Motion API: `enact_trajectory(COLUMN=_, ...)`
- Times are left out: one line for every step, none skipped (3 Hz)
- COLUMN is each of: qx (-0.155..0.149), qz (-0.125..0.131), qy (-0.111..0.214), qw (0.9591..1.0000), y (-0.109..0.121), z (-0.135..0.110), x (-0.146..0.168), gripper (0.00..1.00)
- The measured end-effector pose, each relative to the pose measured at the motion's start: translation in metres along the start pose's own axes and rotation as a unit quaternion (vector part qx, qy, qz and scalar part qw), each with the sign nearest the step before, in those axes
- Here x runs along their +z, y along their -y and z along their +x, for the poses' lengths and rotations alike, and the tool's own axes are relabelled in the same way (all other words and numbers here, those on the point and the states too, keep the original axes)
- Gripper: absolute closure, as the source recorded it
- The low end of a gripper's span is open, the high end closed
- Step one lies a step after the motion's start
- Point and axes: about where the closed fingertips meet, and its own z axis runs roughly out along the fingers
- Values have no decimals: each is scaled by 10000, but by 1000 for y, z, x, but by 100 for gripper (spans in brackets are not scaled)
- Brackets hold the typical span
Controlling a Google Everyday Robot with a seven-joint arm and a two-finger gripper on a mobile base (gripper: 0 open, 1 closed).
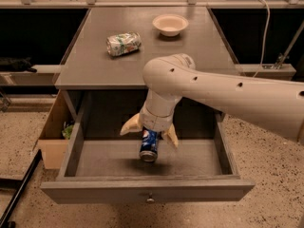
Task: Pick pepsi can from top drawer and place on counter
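The top drawer is pulled open below the counter. My gripper reaches down into the drawer from the white arm. Its tan fingers stand on either side of the top of the pepsi can. The blue can rests slightly tilted, its silver bottom facing the camera, on the drawer floor with a shadow under it. The gripper is open around the can's upper part. The can's top is hidden by the wrist.
On the counter lie a dented green-and-white can at the left and a pale bowl at the back. A tan cardboard box stands on the floor left of the drawer. A black pole lies at the lower left.
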Motion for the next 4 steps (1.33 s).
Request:
enact_trajectory(qx=-35, qz=-86, qy=401, qw=9992, y=1, z=-9, x=36, gripper=0)
enact_trajectory(qx=-21, qz=-61, qy=473, qw=9989, y=0, z=-7, x=43, gripper=0)
enact_trajectory(qx=-21, qz=-61, qy=473, qw=9989, y=0, z=-7, x=43, gripper=0)
enact_trajectory(qx=111, qz=-113, qy=108, qw=9998, y=8, z=-1, x=40, gripper=0)
